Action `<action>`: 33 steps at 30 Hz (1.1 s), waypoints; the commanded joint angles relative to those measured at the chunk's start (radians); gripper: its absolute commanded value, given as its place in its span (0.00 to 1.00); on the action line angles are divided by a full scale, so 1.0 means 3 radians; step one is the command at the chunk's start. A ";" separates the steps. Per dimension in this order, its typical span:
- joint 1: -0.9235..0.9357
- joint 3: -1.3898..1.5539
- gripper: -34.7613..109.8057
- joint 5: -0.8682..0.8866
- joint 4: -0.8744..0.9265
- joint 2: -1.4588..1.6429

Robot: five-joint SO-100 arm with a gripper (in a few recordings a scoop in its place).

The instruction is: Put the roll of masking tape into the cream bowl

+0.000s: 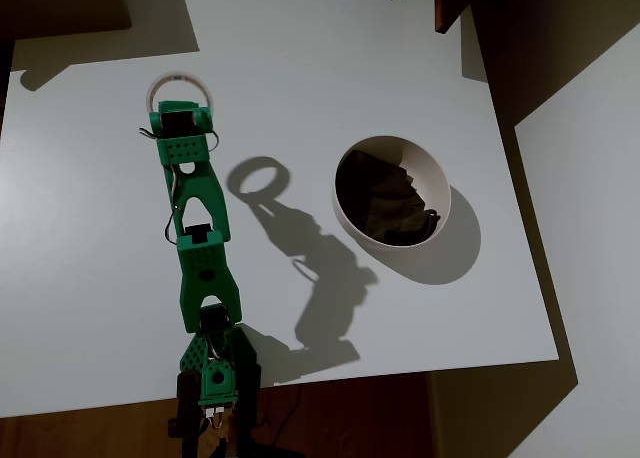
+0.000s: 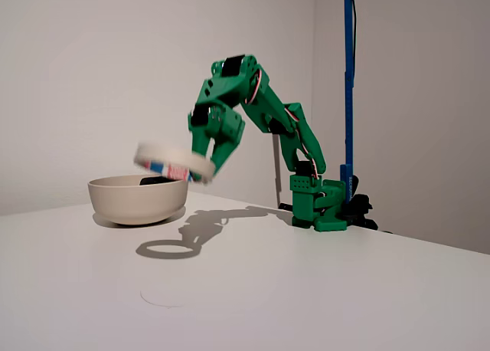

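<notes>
In the fixed view the green arm's claw [image 2: 205,167] is gripping the roll of masking tape [image 2: 174,162] by its right-hand edge and holding it in the air above the white worktop [image 2: 306,290], with the ring lying nearly flat, tipped slightly down to the right, its hollow centre facing up and down. In the overhead view the roll [image 1: 180,90] is sitting at the far end of the outstretched arm, well left of the cream bowl [image 1: 392,191], which is resting on the worktop with dark contents inside.
</notes>
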 commanded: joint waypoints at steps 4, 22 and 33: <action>0.0399 -0.0271 0.18 -0.0031 0.0015 0.1156; 0.2091 -0.0266 0.18 -0.0435 -0.0302 0.1590; 0.2869 -0.0266 0.18 -0.0603 -0.0532 0.1544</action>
